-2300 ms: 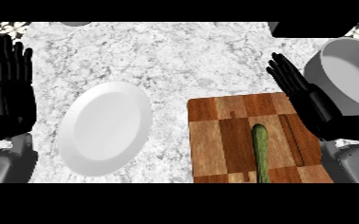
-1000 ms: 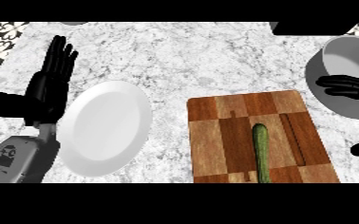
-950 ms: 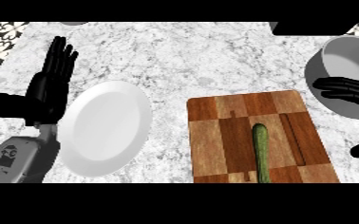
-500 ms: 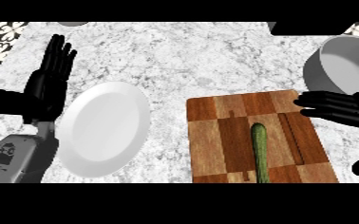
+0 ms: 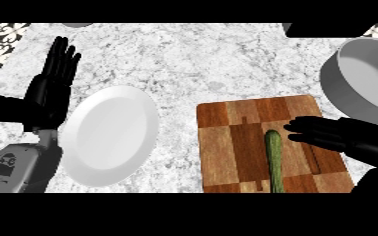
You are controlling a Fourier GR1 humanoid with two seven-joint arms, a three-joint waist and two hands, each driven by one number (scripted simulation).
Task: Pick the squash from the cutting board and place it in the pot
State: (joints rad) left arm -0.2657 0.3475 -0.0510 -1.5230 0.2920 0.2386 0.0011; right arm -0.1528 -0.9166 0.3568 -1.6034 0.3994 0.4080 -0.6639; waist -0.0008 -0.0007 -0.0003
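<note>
The squash lies lengthwise on the cutting board; the right hand, fingers extended and holding nothing, should settle over its middle before curling round. Against 0.5 s ago, that hand sits lower, just beside the squash (left hand rests open); the pot waits.

there is a single view, taken from the robot's head and looking steeply down onto the bench. it sits fairly near. the cutting board lies low and right of centre, its near edge cut off by the frame. left of the board is a white plate; above and right of it, a pot is cropped.
</note>
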